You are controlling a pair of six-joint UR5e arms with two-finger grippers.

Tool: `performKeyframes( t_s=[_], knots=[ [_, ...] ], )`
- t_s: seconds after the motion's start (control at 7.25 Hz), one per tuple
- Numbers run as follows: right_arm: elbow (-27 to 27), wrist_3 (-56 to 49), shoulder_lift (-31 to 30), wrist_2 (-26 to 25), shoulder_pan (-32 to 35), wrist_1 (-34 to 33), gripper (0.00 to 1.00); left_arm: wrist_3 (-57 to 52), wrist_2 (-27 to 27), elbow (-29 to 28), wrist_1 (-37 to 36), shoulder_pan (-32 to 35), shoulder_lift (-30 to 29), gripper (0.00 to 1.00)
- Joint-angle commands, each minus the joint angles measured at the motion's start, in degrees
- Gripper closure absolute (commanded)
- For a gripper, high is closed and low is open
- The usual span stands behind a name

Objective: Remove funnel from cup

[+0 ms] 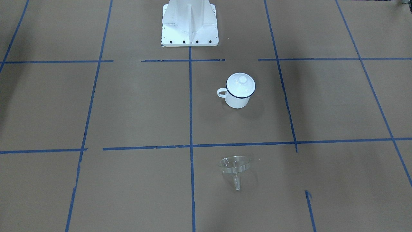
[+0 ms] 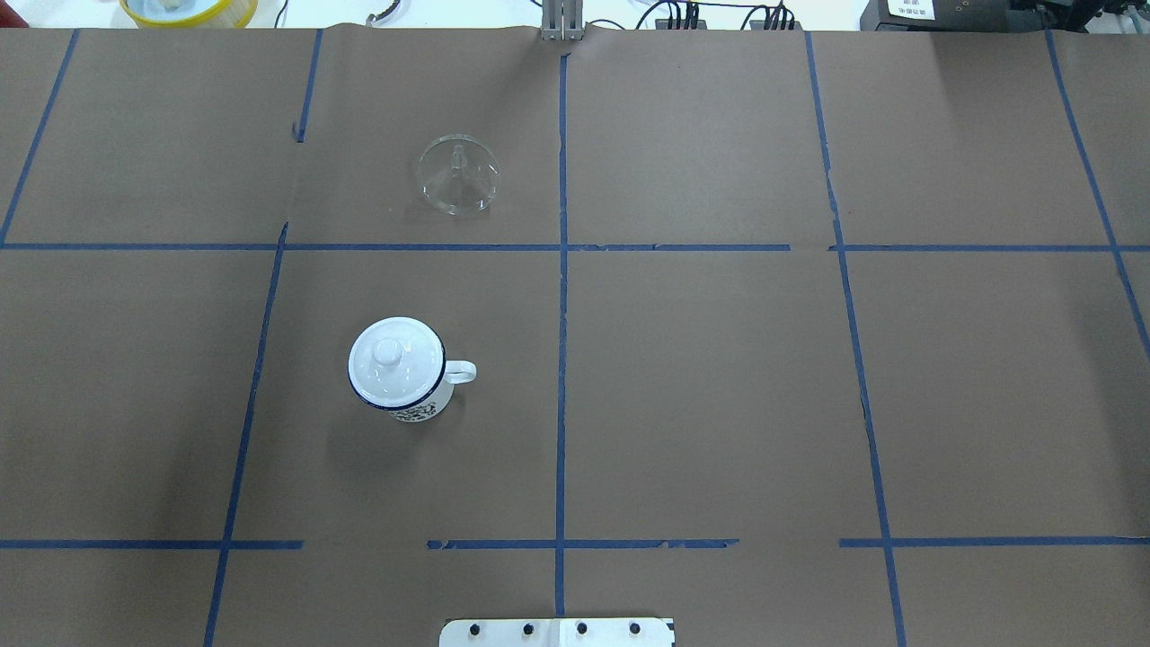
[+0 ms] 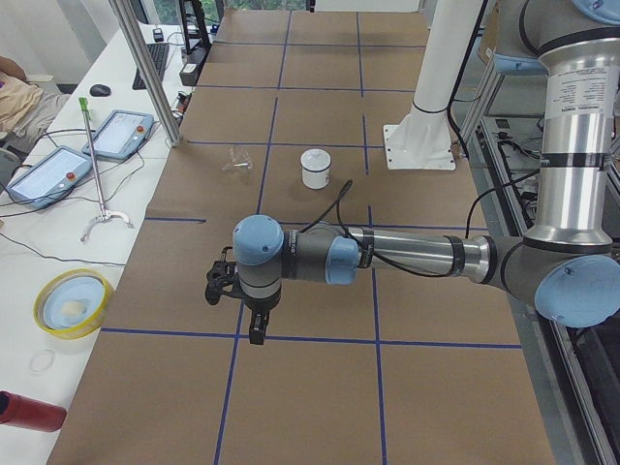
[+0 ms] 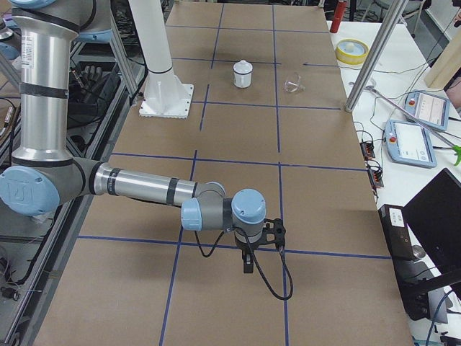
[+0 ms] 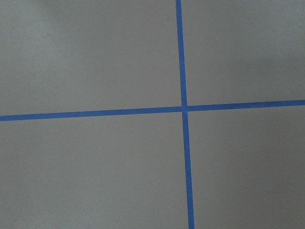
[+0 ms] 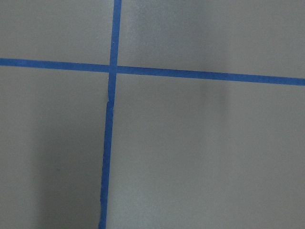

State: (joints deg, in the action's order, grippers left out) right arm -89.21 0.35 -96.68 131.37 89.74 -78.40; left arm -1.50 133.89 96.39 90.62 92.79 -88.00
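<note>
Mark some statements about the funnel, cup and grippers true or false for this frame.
1. The funnel sits in the cup. False: it lies on the table, apart from the cup.
2. A white lid covers the cup. True.
3. The funnel stands upright on its rim. False: it lies tipped on its side, spout pointing away from the robot.
4. The left gripper and right gripper are both far from cup and funnel. True.
</note>
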Motion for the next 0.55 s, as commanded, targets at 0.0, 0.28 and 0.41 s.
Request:
performKeyframes(
  t_s=[0.0, 0.28, 0.41],
  knots=[
    [0.00, 0.00, 0.00, -0.06, 0.00, 0.00, 0.00, -0.25, 0.14, 0.82, 0.08, 0.19, 2.55, 0.00],
    [0.00, 0.00, 0.00, -0.06, 0.00, 0.00, 0.00, -0.43, 0.14, 1.60, 0.17, 0.28, 3.01, 0.00],
    [0.00, 0.00, 0.00, -0.06, 0.00, 0.00, 0.00, -0.08, 0.14, 1.78, 0.09, 0.28, 3.09, 0.00]
  ],
)
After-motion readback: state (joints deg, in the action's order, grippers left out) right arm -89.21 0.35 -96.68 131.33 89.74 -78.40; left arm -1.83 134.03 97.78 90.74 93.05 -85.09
